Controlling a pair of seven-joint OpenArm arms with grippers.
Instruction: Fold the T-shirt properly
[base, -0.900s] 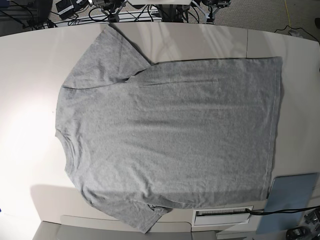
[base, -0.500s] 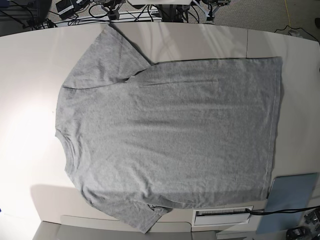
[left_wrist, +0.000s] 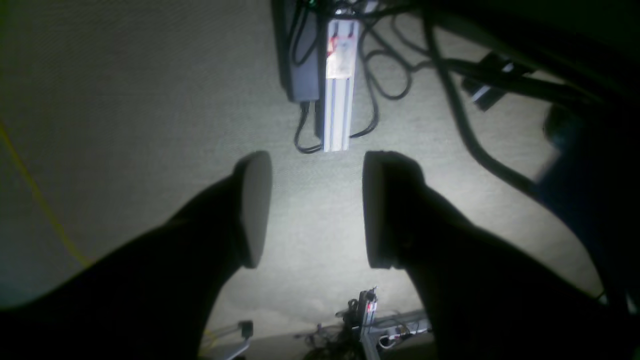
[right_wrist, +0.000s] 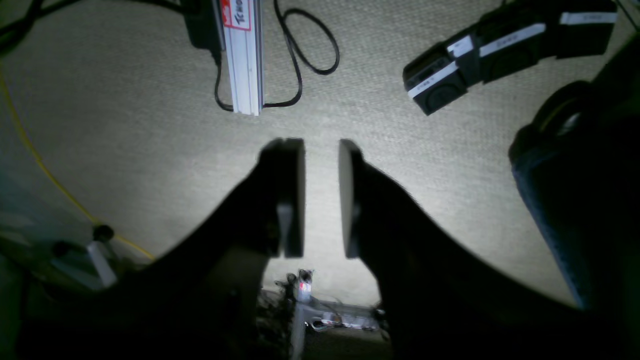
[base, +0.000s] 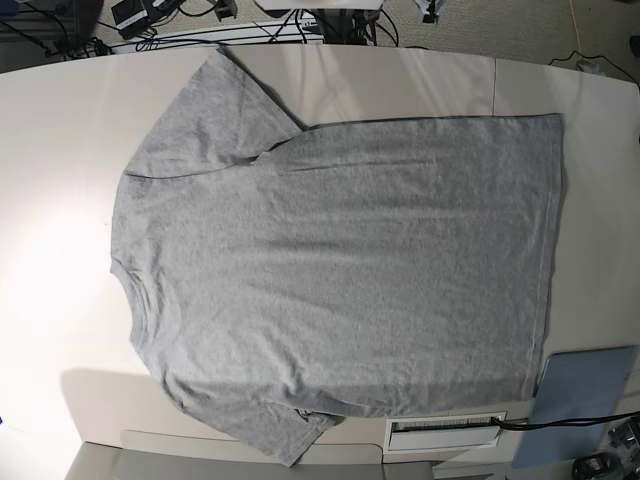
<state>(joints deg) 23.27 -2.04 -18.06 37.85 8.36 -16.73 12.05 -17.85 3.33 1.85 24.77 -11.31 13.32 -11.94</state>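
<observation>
The heather-grey T-shirt (base: 340, 270) lies flat, plain side up, on the white table (base: 60, 140) in the base view. Its neck points left and its hem right, and the lower sleeve hangs over the table's near edge. Neither gripper is near it. In the left wrist view my left gripper (left_wrist: 318, 165) is open with a wide gap, empty, over carpet floor. My right gripper (right_wrist: 320, 150) has its jaws a narrow gap apart with nothing between them, also over the floor. No shirt shows in either wrist view.
A blue-grey flat panel (base: 582, 395) lies at the table's near right corner, beside a white labelled strip (base: 446, 432). On the floor beyond the table are an aluminium rail (left_wrist: 340, 85), looped cables (right_wrist: 305, 45) and a black device (right_wrist: 500, 45).
The bits of arm hardware at the top edge of the base view have drawn back further out of the picture. The T-shirt has not moved.
</observation>
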